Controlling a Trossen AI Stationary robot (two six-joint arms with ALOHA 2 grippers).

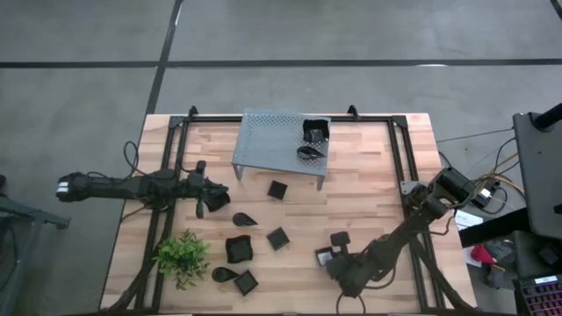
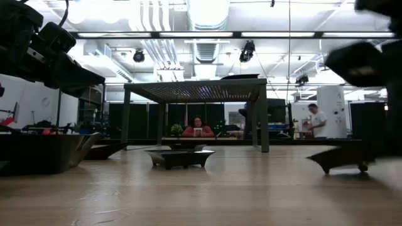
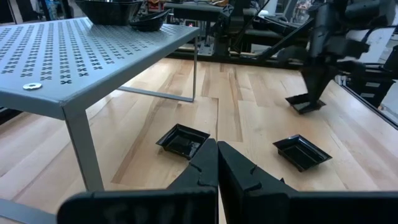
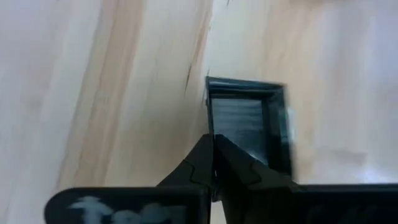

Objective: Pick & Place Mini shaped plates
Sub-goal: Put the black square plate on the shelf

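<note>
Small black mini plates lie scattered on the wooden table: a square one (image 1: 277,189), a teardrop one (image 1: 244,219), a square one (image 1: 278,237), a larger one (image 1: 239,249), and more near the front. Two sit on top of the grey rack (image 1: 283,145). My right gripper (image 1: 328,258) is down at a small square plate (image 4: 245,121) near the table's front, shut on it. Another plate (image 1: 340,238) lies well to its left. My left gripper (image 3: 216,155) hovers shut over the table's left side, touching nothing. My right gripper pinches the square plate by one side rim (image 4: 209,118), which runs in between the shut fingertips. The fingers come from above, pointing down. In the left wrist view the plate (image 3: 305,104) sits low at the tabletop under the gripper; whether it is lifted clear I cannot tell.
A small green plant (image 1: 182,256) stands at the table's front left. The rack stands on thin legs at the far middle, with room beneath it. A black frame rail (image 1: 406,167) runs along the table's sides. People are in the room beyond.
</note>
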